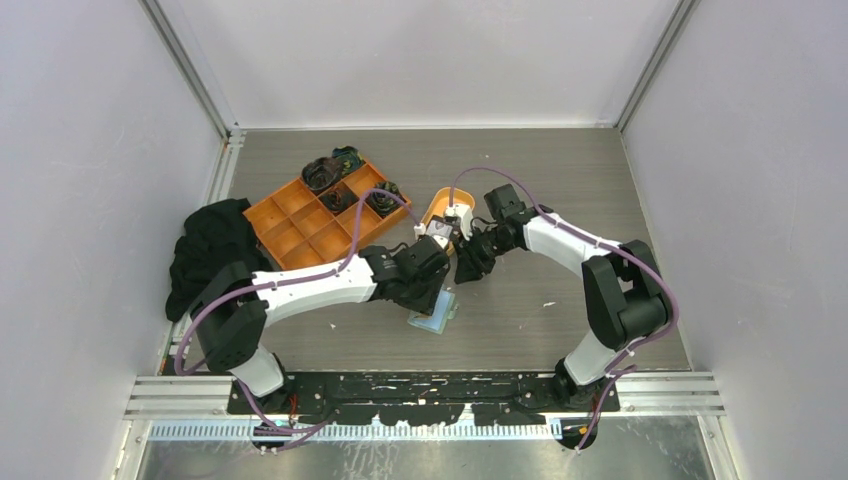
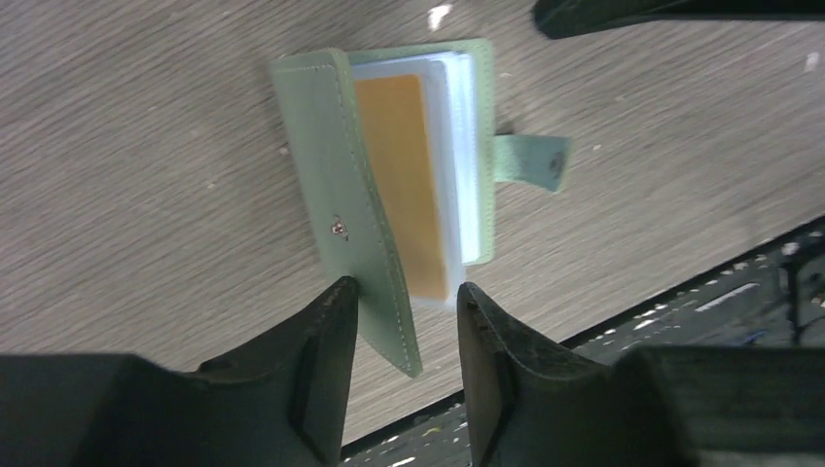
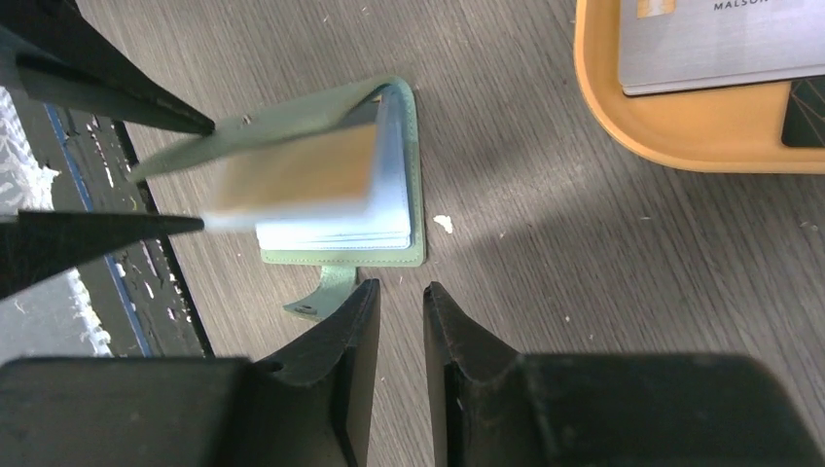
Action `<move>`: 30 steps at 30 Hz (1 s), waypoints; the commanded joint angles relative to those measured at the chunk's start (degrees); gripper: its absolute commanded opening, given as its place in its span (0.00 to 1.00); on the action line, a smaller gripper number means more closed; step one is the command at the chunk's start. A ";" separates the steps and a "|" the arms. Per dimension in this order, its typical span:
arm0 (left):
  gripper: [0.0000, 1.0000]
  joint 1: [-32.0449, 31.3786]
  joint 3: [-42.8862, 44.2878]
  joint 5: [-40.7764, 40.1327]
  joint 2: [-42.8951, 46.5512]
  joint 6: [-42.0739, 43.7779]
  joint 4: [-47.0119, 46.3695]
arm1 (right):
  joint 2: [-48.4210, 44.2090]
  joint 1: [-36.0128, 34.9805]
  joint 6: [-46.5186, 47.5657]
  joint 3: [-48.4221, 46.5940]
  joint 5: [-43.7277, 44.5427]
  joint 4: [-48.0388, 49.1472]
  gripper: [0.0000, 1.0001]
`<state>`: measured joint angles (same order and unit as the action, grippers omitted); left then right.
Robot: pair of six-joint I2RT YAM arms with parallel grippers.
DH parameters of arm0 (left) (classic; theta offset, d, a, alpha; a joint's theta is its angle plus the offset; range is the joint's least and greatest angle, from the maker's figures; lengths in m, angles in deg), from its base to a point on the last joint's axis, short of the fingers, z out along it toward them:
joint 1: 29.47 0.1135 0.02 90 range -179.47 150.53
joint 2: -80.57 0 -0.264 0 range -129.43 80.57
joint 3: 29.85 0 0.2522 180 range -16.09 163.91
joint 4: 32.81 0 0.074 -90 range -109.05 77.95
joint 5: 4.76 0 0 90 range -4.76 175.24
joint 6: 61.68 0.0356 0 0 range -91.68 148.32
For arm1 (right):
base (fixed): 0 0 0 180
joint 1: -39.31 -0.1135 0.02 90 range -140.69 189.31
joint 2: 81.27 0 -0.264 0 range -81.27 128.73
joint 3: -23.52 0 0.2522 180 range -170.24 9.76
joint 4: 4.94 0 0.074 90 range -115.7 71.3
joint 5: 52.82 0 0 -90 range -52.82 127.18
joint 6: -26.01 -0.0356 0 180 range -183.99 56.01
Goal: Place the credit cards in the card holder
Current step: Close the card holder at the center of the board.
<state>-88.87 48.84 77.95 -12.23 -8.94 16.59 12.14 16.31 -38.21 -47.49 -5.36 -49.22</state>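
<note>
The sage-green card holder (image 2: 336, 185) lies open on the table, also in the top view (image 1: 436, 319) and the right wrist view (image 3: 389, 248). Its cover stands lifted, and an orange card (image 2: 404, 185) sits in the front clear pocket. My left gripper (image 2: 407, 285) is open, its fingers astride the near corner of the cover and pocket leaves; the cover touches one finger. My right gripper (image 3: 400, 286) is empty, jaws a narrow gap apart, just above the table beside the closing tab (image 3: 326, 292). A silver credit card (image 3: 720, 44) and a dark one (image 3: 804, 112) lie in the oval orange dish (image 3: 623, 126).
An orange compartment tray (image 1: 300, 225) with dark items stands at the back left, a black cloth (image 1: 210, 250) beside it. The oval dish (image 1: 436, 203) is right behind both grippers. The table's front edge and black rail (image 1: 430, 385) are close below the card holder.
</note>
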 commanded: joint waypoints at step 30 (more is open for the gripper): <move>0.39 5.34 -18.95 18.92 4.18 -7.11 -35.23 | 9.95 -8.32 -13.94 -10.42 15.23 -6.10 0.14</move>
<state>-83.10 31.66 97.67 -12.62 -18.10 -15.60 22.06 9.86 -54.51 -54.93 -0.25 -52.61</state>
